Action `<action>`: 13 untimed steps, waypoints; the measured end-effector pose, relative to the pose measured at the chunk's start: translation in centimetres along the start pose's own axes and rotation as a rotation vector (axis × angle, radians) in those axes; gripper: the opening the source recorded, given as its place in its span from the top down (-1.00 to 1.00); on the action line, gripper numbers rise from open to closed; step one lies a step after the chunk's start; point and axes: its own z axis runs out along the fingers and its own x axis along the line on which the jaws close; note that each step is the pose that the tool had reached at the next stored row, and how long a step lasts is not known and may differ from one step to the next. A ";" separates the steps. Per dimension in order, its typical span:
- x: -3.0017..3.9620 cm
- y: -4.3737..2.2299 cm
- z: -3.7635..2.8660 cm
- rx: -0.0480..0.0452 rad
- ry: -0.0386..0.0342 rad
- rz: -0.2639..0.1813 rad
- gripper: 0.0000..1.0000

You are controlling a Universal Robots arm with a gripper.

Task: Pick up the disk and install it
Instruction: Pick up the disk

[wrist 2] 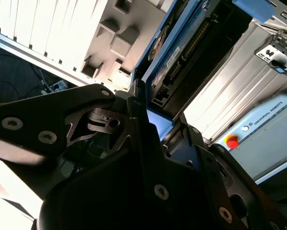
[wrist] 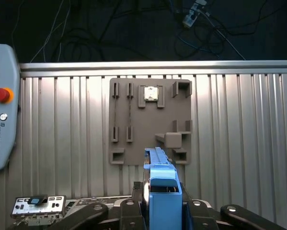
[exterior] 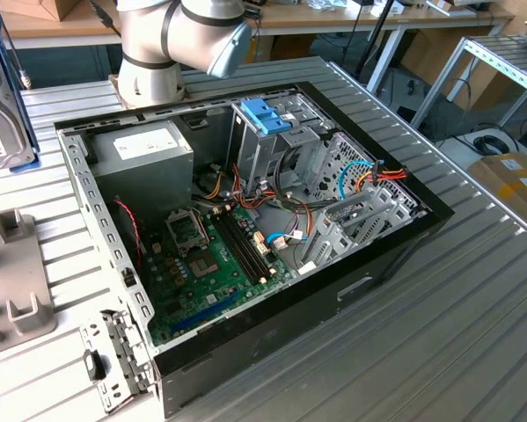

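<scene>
Over ribbed metal table [wrist: 239, 143], disk [wrist: 165, 184] clamped within claw [wrist: 163, 203]

The arm [exterior: 179, 31] rises from its round base [exterior: 149, 83] at the top of the exterior view. A thick pale joint with a blue end cap [exterior: 232, 48] sits just above the base. In both wrist views the black tool [wrist: 163, 196] [wrist 2: 162, 125] points downward with its jaws drawn in. Its two fingers [wrist: 142, 194] are clamped on opposite sides of the disk [wrist: 165, 184], which is held on edge. The tool's linkage bars [wrist 2: 47, 129] spread outward behind the fingers.
</scene>
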 end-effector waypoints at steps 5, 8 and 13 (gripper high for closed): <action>0.09 -0.37 -0.03 -0.0005 -0.0001 0.000 0.26; 0.15 -0.68 -0.05 -0.0011 0.0000 0.000 0.26; 0.24 -1.15 -0.08 -0.0016 -0.0001 0.000 0.26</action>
